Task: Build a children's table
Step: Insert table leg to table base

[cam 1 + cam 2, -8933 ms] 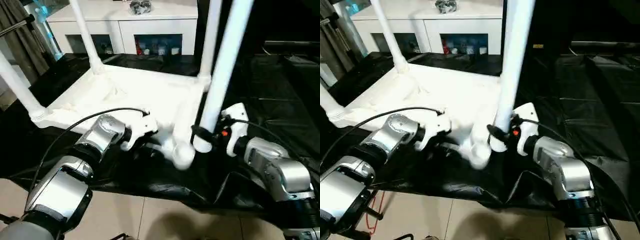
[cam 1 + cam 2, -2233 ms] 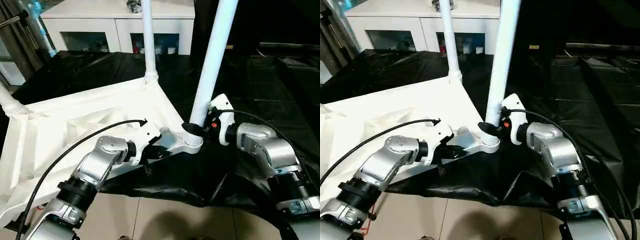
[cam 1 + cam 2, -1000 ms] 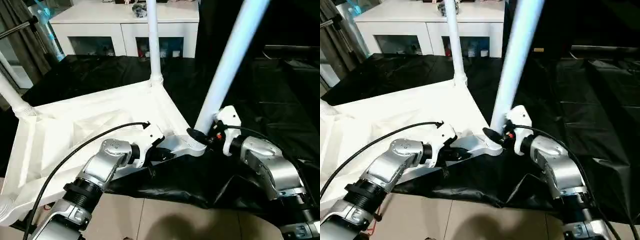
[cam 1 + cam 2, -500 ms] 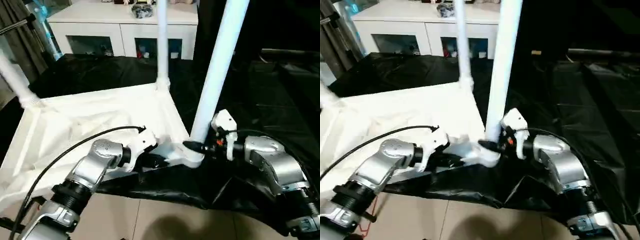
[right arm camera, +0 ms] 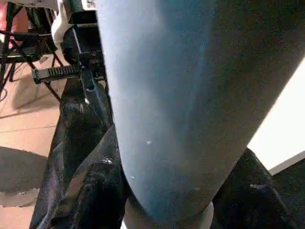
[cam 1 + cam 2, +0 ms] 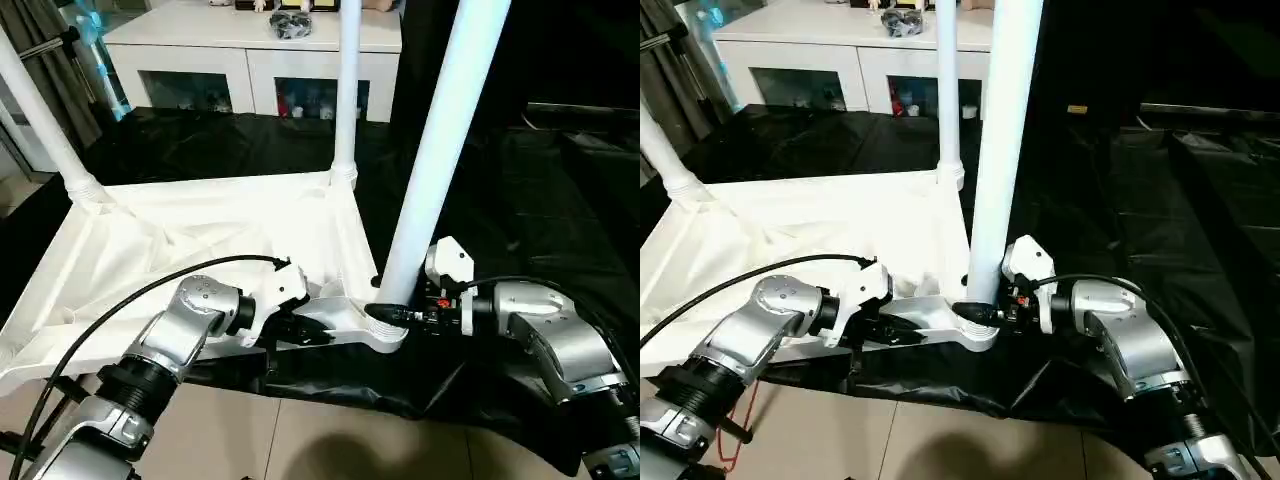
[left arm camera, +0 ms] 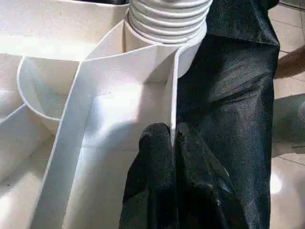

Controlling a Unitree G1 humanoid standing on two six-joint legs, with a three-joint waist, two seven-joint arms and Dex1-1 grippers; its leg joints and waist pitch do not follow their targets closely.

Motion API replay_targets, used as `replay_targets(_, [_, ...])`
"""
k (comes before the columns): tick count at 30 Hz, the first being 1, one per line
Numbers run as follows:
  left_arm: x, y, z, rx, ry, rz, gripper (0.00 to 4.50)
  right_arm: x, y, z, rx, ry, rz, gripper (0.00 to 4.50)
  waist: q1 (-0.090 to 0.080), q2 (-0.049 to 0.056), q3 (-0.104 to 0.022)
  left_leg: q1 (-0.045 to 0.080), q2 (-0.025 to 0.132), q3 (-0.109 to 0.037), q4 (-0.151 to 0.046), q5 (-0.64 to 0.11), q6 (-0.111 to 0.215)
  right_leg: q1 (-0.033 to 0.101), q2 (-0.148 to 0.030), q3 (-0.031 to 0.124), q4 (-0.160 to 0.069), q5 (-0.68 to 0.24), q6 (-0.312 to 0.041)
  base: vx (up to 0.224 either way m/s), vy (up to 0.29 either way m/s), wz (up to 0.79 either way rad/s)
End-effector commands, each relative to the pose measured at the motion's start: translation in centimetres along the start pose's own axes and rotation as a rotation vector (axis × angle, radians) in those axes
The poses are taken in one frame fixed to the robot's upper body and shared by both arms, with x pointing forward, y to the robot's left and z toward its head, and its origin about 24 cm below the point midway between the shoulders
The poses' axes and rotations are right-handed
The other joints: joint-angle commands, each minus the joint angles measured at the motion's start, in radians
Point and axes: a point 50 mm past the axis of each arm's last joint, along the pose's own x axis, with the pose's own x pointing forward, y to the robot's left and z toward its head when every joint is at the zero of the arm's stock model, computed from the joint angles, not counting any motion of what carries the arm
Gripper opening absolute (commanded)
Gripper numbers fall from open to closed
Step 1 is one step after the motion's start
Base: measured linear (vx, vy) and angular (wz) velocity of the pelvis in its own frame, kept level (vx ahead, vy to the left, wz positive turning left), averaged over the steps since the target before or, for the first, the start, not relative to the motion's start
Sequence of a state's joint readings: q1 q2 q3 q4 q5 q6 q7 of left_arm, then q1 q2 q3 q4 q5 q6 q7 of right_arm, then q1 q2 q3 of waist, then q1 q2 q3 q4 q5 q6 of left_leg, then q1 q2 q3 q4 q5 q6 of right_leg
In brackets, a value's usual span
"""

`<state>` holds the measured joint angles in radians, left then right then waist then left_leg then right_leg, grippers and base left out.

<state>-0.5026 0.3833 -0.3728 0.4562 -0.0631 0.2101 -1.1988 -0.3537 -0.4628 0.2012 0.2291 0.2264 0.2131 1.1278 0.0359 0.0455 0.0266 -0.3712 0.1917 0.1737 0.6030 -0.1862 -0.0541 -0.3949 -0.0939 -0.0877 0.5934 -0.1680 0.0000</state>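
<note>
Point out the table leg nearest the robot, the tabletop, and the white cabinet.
Nearest leg [image 6: 432, 160], left eye view, middle of the tube.
Tabletop [image 6: 210, 240], left eye view, ribbed underside, facing up.
Cabinet [image 6: 180, 30], left eye view, its top surface.

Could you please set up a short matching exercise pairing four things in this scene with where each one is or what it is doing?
1. left gripper
2. right gripper
3. white plastic ribbed tabletop
4. white cabinet with glass-fronted compartments

A. stands behind the black sheet
B. lies upside down, legs pointing up
C. fingers pinch a thin tabletop rib
D. grips the nearest leg's base

Pairs: 1-C, 2-D, 3-B, 4-A
</note>
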Motion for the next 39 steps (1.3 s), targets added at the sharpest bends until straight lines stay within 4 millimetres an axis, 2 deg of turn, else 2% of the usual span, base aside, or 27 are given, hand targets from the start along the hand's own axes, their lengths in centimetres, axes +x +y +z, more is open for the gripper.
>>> replay_targets(1, [-0.5,1.1,2.3,0.069,-0.057,0.05,0.0,1.6,2.1,-3.6,0.126,0.108,0.114,1.88,-0.004,-0.015,-0.042,0.01,0.033,-0.012,-0.084,-0.338,0.029,0.037,-0.052,0.043,-0.09,-0.429,-0.168,0.0,0.0,0.0])
replay_targets(2, [-0.4,1.3,2.4,0.058,-0.068,0.065,0.0,1.8,1.5,-3.6,0.137,0.099,0.051,1.88,-0.005,-0.014,-0.041,0.01,0.033,-0.012,-0.084,-0.346,0.028,0.035,-0.053,0.043,-0.091,-0.444,-0.167,0.0,0.0,0.0])
replay_targets(3, [-0.3,1.4,2.6,0.049,-0.076,0.079,0.0,1.9,1.0,-3.7,0.143,0.096,0.004,1.88,-0.008,-0.015,-0.036,0.015,0.031,-0.014,-0.085,-0.377,0.02,0.032,-0.052,0.04,-0.099,-0.505,-0.15,0.0,0.0,0.0])
replay_targets(4, [-0.3,1.5,2.6,0.046,-0.079,0.084,0.0,2.0,0.9,-3.7,0.145,0.095,-0.013,1.88,-0.008,-0.015,-0.036,0.015,0.031,-0.014,-0.085,-0.377,0.02,0.032,-0.052,0.04,-0.099,-0.505,-0.15,0.0,0.0,0.0])
replay_targets(5, [-0.2,1.8,2.9,0.028,-0.097,0.119,0.0,2.2,0.1,-3.8,0.161,0.095,-0.105,1.88,-0.013,-0.018,-0.033,0.023,0.028,-0.016,-0.083,-0.415,0.004,0.023,-0.053,0.036,-0.108,-0.582,-0.128,0.0,0.0,0.0])
replay_targets(6, [0.0,2.2,3.3,0.01,-0.112,0.155,0.0,2.4,-0.6,-4.0,0.173,0.098,-0.18,1.88,-0.017,-0.02,-0.032,0.023,0.027,-0.017,-0.082,-0.424,-0.003,0.02,-0.055,0.035,-0.11,-0.608,-0.12,0.0,0.0,0.0])
replay_targets(7, [0.0,2.2,3.3,0.008,-0.113,0.158,0.0,2.5,-0.6,-4.0,0.174,0.098,-0.185,1.88,-0.023,-0.02,-0.03,0.022,0.023,-0.021,-0.08,-0.441,-0.014,0.022,-0.054,0.026,-0.117,-0.655,-0.096,0.0,0.0,0.0])
replay_targets(8, [0.2,2.8,3.8,-0.014,-0.128,0.216,0.0,2.8,-1.1,-4.2,0.194,0.099,-0.252,1.88,-0.029,-0.017,-0.029,0.027,0.024,-0.025,-0.081,-0.46,-0.019,0.019,-0.054,0.021,-0.124,-0.678,-0.079,-0.052,0.007,-0.03])
replay_targets(10, [0.5,3.4,4.5,-0.036,-0.138,0.279,0.0,3.2,-1.4,-4.5,0.238,0.098,-0.312,1.88,-0.044,-0.018,-0.028,0.028,0.024,-0.03,-0.082,-0.492,-0.018,0.021,-0.054,0.011,-0.129,-0.676,-0.074,0.0,0.0,0.0])
replay_targets(12, [0.8,3.9,5.1,-0.059,-0.143,0.332,0.0,3.6,-1.7,-4.8,0.28,0.103,-0.352,1.88,-0.05,-0.015,-0.028,0.032,0.023,-0.032,-0.082,-0.516,-0.017,0.02,-0.052,0.003,-0.136,-0.672,-0.07,0.0,0.0,0.0])
replay_targets(13, [1.1,4.3,5.5,-0.096,-0.14,0.391,0.0,4.2,-1.9,-5.0,0.3,0.116,-0.387,1.88,-0.053,-0.005,-0.024,0.035,0.024,-0.035,-0.083,-0.541,-0.02,0.018,-0.052,-0.002,-0.14,-0.673,-0.069,0.0,0.0,0.0])
replay_targets(14, [1.3,4.5,5.8,-0.118,-0.134,0.424,0.0,4.5,-2.1,-5.2,0.311,0.128,-0.411,1.88,-0.061,-0.008,-0.025,0.04,0.025,-0.037,-0.083,-0.566,-0.022,0.02,-0.051,-0.01,-0.143,-0.661,-0.069,0.0,0.0,0.0])
replay_targets(15, [1.5,4.7,6.0,-0.134,-0.126,0.461,0.0,4.8,-2.3,-5.3,0.324,0.133,-0.437,1.88,-0.065,0.004,-0.026,0.036,0.027,-0.04,-0.088,-0.57,-0.021,0.029,-0.052,-0.01,-0.14,-0.627,-0.074,0.0,0.0,0.0])
replay_targets(17, [2.3,4.8,6.5,-0.17,-0.133,0.503,0.0,5.6,-2.7,-5.3,0.39,0.124,-0.495,1.88,-0.073,0.002,-0.024,0.032,0.03,-0.045,-0.096,-0.606,-0.023,0.033,-0.05,-0.015,-0.141,-0.601,-0.075,0.0,0.0,0.0])
replay_targets(18, [2.6,4.7,6.7,-0.183,-0.138,0.511,0.0,6.0,-2.8,-5.3,0.416,0.12,-0.514,1.88,-0.076,0.002,-0.023,0.036,0.031,-0.043,-0.097,-0.617,-0.023,0.031,-0.052,-0.014,-0.141,-0.595,-0.083,0.0,0.0,0.0])
replay_targets(19, [3.0,4.6,6.8,-0.193,-0.141,0.51,0.0,6.3,-2.8,-5.2,0.444,0.116,-0.526,1.88,-0.082,0.003,-0.024,0.035,0.03,-0.045,-0.097,-0.623,-0.022,0.036,-0.054,-0.02,-0.143,-0.585,-0.088,0.0,0.0,0.0])
replay_targets(20, [3.5,4.4,7.0,-0.204,-0.142,0.511,0.0,6.8,-2.9,-5.2,0.474,0.117,-0.539,1.88,-0.084,0.01,-0.023,0.035,0.031,-0.044,-0.097,-0.63,-0.021,0.036,-0.056,-0.022,-0.143,-0.572,-0.094,0.0,0.0,0.0])
replay_targets(21, [3.7,4.3,6.9,-0.195,-0.132,0.515,0.0,7.0,-2.9,-5.2,0.478,0.122,-0.537,1.88,-0.088,0.007,-0.021,0.037,0.028,-0.042,-0.096,-0.636,-0.019,0.033,-0.056,-0.026,-0.148,-0.57,-0.094,0.0,0.0,0.0])
replay_targets(23, [3.9,4.2,6.8,-0.181,-0.113,0.517,0.0,7.3,-2.8,-5.2,0.485,0.137,-0.536,1.88,-0.095,0.001,-0.023,0.036,0.024,-0.04,-0.093,-0.625,-0.014,0.031,-0.062,-0.026,-0.148,-0.582,-0.097,0.0,0.0,0.0])
replay_targets(24, [3.9,4.2,6.8,-0.179,-0.112,0.514,0.0,7.5,-2.8,-5.2,0.486,0.139,-0.531,1.88,-0.096,0.005,-0.023,0.035,0.024,-0.04,-0.093,-0.622,-0.012,0.032,-0.064,-0.025,-0.148,-0.586,-0.096,0.0,0.0,0.0])
replay_targets(29, [3.7,4.2,6.8,-0.162,-0.105,0.517,0.0,8.1,-3.0,-4.7,0.485,0.138,-0.515,1.88,-0.104,0.005,-0.021,0.032,0.026,-0.043,-0.095,-0.627,-0.012,0.03,-0.065,-0.024,-0.147,-0.606,-0.094,0.0,0.0,0.0])
replay_targets(34, [3.7,4.2,6.9,-0.139,-0.098,0.514,0.0,8.5,-3.1,-4.3,0.444,0.154,-0.493,1.88,-0.115,0.003,-0.015,0.04,0.023,-0.045,-0.093,-0.67,-0.018,0.02,-0.064,-0.033,-0.156,-0.66,-0.071,0.0,0.0,0.0])
replay_targets(35, [3.7,4.2,7.0,-0.114,-0.1,0.507,0.0,8.6,-3.1,-3.8,0.438,0.129,-0.456,1.88,-0.121,-0.001,-0.014,0.04,0.021,-0.047,-0.091,-0.683,-0.018,0.021,-0.064,-0.042,-0.162,-0.689,-0.052,0.0,0.0,0.0])
replay_targets(37, [3.7,4.1,7.1,-0.094,-0.104,0.499,0.0,8.6,-3.2,-3.5,0.426,0.105,-0.437,1.88,-0.125,0.003,-0.011,0.047,0.02,-0.048,-0.088,-0.7,-0.017,0.016,-0.065,-0.052,-0.171,-0.709,-0.038,0.0,0.0,0.0])
replay_targets(38, [3.7,4.1,7.1,-0.088,-0.104,0.495,0.0,8.5,-3.3,-3.3,0.418,0.095,-0.438,2.23,-0.128,0.014,-0.008,0.055,0.025,-0.053,-0.092,-0.735,-0.024,0.019,-0.064,-0.065,-0.172,-0.69,-0.034,0.0,0.0,0.0])
replay_targets(39, [3.7,4.1,7.1,-0.088,-0.104,0.495,0.0,8.5,-3.3,-3.3,0.418,0.095,-0.438,2.58,-0.133,0.016,-0.006,0.048,0.03,-0.058,-0.1,-0.756,-0.028,0.029,-0.062,-0.071,-0.168,-0.665,-0.033,0.0,0.0,0.0])
